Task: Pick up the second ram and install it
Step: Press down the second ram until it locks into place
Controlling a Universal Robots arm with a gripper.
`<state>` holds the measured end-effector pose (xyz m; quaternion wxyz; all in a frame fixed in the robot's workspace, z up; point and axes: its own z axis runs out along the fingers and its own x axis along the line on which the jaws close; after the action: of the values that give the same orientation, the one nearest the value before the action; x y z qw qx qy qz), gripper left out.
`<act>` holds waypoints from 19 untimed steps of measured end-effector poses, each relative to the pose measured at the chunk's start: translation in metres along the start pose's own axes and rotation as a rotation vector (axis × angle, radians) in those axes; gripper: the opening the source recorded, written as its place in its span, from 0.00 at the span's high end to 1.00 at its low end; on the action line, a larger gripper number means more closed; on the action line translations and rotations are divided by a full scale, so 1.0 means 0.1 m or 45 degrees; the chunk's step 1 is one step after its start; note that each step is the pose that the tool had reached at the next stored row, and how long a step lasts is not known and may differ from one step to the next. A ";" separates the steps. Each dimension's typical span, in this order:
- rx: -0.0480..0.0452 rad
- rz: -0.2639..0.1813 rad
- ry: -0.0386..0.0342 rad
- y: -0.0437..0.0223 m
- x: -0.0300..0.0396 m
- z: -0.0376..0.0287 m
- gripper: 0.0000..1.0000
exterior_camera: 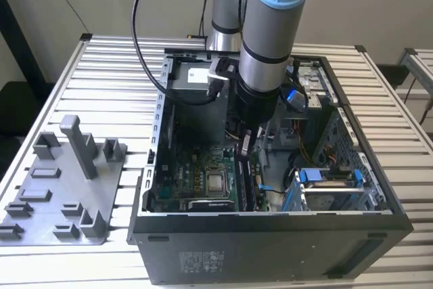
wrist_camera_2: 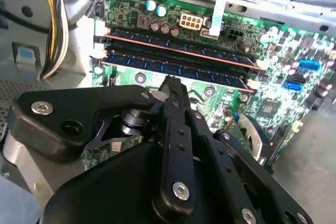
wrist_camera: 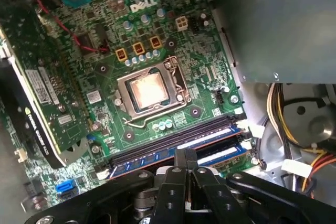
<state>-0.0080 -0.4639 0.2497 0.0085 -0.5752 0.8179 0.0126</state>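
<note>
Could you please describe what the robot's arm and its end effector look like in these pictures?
The arm is a silver-grey cylindrical tube with light blue joint caps, ending in a black wrist section. A black cable loops down beside it, and a blue-tipped connector sits at the wrist. The end effector is matte black, built of flat linkage bars joined by silver screws and round pivots, narrowing to slim fingers.

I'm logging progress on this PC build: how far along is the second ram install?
Well along. Two blue sticks lie in the motherboard's memory slots; the second ram is the one nearer the tool. The tool sits directly over it inside the case, fingertips closed at its top edge. The grey tray outside holds no sticks. Whether the ram is fully clicked in, I cannot tell; that remains to be checked.
</note>
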 end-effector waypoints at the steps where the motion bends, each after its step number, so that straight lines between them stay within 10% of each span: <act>1: 0.000 -0.022 0.0001 0.000 0.000 0.001 0.89; 19: 0.002 -0.407 -0.0003 0.000 0.001 0.025 0.89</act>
<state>-0.0079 -0.4639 0.2472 0.0110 -0.6980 0.7159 0.0106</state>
